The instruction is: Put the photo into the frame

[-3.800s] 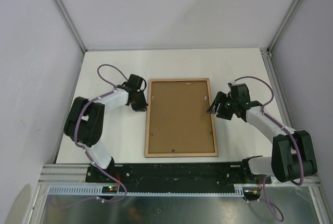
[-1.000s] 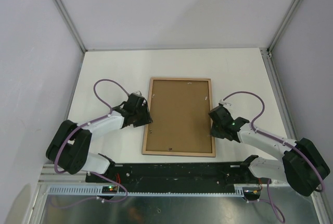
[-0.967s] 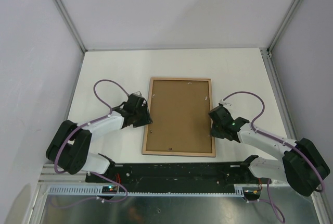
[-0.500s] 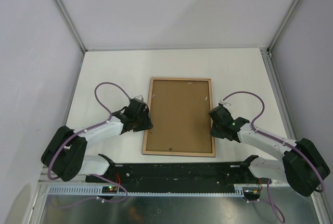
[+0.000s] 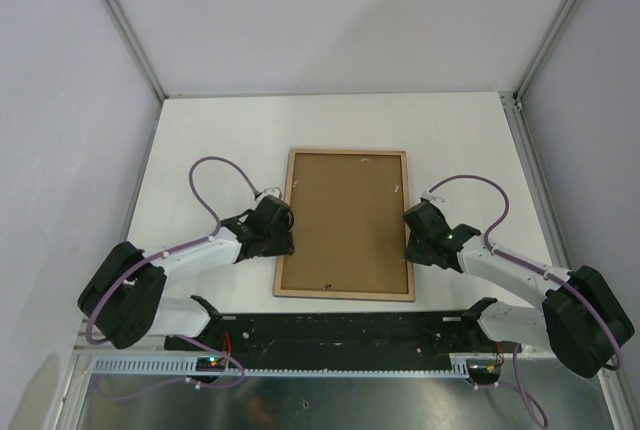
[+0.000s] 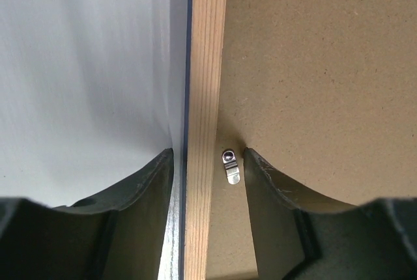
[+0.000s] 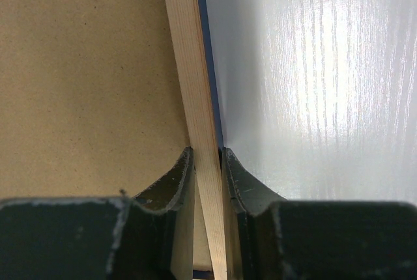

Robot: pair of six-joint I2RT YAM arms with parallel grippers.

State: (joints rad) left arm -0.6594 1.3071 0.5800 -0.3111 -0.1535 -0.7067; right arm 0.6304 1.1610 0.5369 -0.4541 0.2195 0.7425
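Bench (image 5: 200, 140): white; frame (image 5: 345, 295) lay face-down.
Left jaws: stood apart astride left rail (image 6: 203, 65).
Right jaws: clamped right rail (image 7: 187, 65).
Handling: judged light, stiff; rails offered best hold.

The white surface (image 5: 200, 150) is carrying the frame (image 5: 345, 153), which is lying on it back side up with its light wood rim showing. A brown backing board (image 5: 345, 220) is sitting inside that rim. The frame is resting about midway between the surface's left and right edges, closer to the near edge than the far one, its long sides running near to far.
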